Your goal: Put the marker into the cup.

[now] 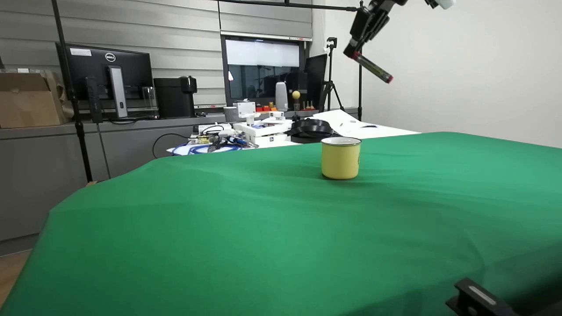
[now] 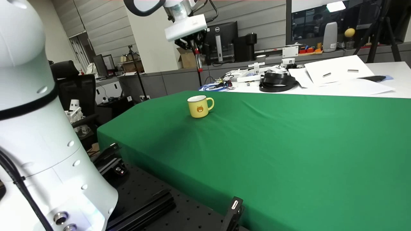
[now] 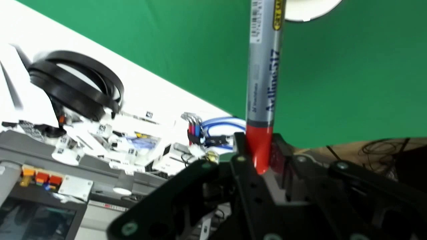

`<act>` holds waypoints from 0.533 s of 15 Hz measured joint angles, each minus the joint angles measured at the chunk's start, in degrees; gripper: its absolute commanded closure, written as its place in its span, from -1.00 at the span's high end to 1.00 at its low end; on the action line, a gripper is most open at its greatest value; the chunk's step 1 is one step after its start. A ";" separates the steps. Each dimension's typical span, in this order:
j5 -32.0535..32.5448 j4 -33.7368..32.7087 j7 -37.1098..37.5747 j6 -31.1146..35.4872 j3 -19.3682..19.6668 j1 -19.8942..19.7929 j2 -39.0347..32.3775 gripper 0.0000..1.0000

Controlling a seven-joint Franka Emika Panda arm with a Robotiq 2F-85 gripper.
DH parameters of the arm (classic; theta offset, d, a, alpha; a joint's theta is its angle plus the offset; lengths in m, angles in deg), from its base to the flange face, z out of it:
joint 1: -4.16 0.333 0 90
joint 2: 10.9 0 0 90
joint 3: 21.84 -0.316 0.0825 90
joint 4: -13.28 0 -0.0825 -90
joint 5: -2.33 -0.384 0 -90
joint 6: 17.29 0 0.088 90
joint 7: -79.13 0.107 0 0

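Gripper [image 3: 259,146] hangs higher than the cup [image 1: 340,160], its jaws clamped on a red end of the marker [image 3: 263,83], which slants. Best to turn it upright, centre its free end over the cup's mouth, lower gently, then let go. Green cloth [image 1: 263,219] lies beneath the cup; beyond it, a cluttered white table [image 2: 385,69] and a monitor [image 1: 136,74].

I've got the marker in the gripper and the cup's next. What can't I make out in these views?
Marker: its far end is cut off by the top edge of the wrist view.
Cup: in the wrist view, mostly cut off by that edge and partly covered by the marker.
Cup's floor: hidden by its near wall in both exterior views.
Small print on the marker: too blurred to read in the wrist view.
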 measured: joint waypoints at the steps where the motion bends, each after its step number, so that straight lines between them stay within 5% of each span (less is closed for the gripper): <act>1: -4.15 -1.07 -3.12 0.31 0.57 2.10 0.78 -0.90; 4: -17.23 -4.90 -14.83 0.74 3.15 7.48 2.31 -0.90; 8: -33.04 -9.25 -32.34 -2.19 5.67 9.43 1.76 -0.90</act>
